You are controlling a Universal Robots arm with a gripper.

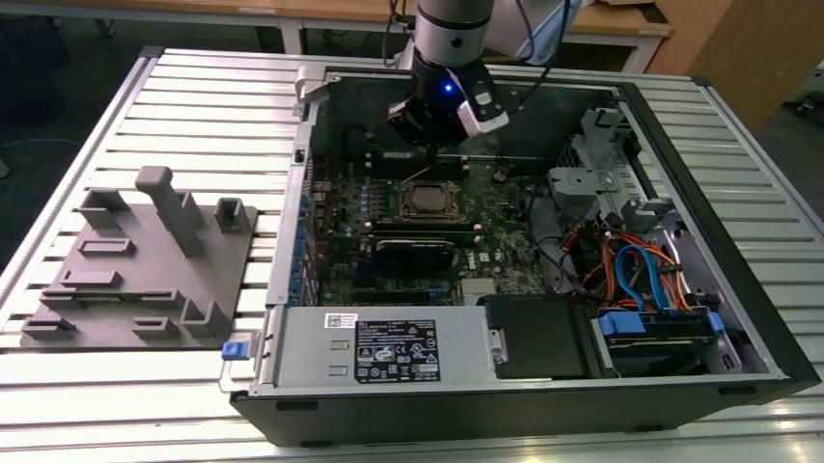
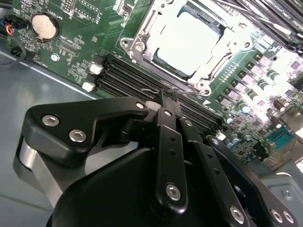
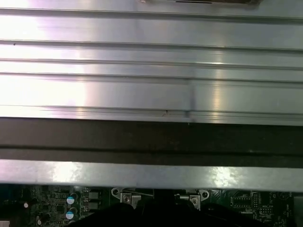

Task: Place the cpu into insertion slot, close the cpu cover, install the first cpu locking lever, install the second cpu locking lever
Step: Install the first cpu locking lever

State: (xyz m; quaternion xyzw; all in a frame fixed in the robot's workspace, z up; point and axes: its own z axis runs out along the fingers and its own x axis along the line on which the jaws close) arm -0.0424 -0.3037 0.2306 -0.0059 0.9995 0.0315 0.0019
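Both fingers (image 2: 165, 127) of the tool (image 2: 169, 94) lie pressed almost flat together in the second wrist view, with no gap showing between them. Their tips meet at a thin wire lever (image 2: 188, 92), which runs out to either side of them and looks pinched there. The lever sits at the edge of the slot (image 2: 134, 46), between it and the long black memory slots (image 2: 123, 78) on the green board (image 2: 80, 52). The cpu (image 2: 187, 42) is seated in the slot, its dull silvery top facing up. The cover (image 2: 144, 26) lies down flat around the cpu, framing it. A round coin cell (image 2: 43, 26) sits on the board well apart from the slot. In the exterior view the arm reaches down into the open case (image 1: 386, 415) with the tool just beyond the slot. The case lies on a slatted metal table (image 1: 193, 106). A grey fixture (image 1: 142, 280) rests on the table toward the exterior view's left
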